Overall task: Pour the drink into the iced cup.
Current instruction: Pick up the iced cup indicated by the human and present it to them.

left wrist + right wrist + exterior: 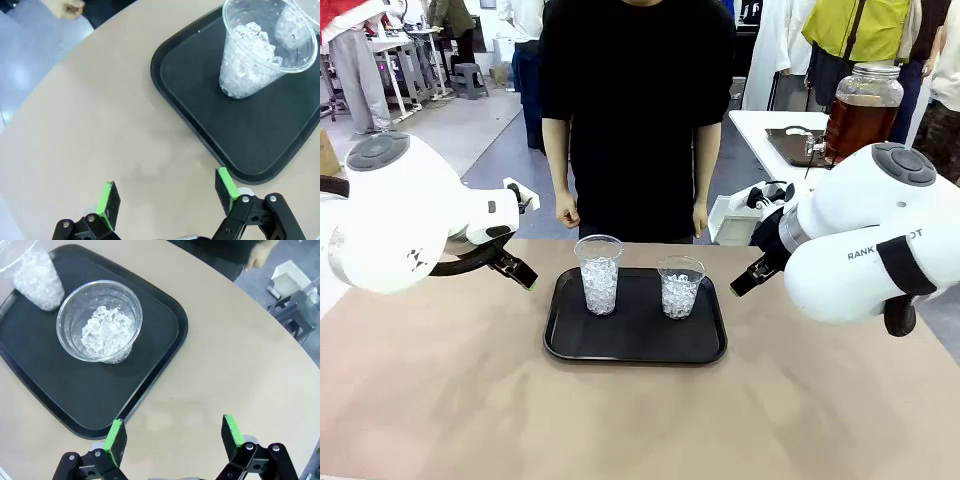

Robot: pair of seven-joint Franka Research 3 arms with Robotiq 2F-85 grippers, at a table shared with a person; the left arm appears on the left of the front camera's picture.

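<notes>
So here's where it's at: black tray in the middle of the table, two clear plastic cups on it, both loaded with ice. The taller cup is on the left and the shorter cup on the right, a small gap between them.

The left gripper hangs just off the tray's left edge, jaws spread wide, nothing in them. The right gripper does the same off the right edge, also released and empty. The person stands at the far side, hand down by their side.

The closest thing to a drink I can spot is a big jar of brown liquid on another table, far right, well away from the cups. So I'd say the pour hasn't started and step one is getting a drink into a grip.

My tips:
- both cups are iced, so I can't tell which is the target
- grab the drink container mid-body, firmly
- bring its lip right over the cup's rim before tilting
- tilt slowly, since ice splashes and leaves little room
- those cups look light, so the free gripper could steady one
</notes>
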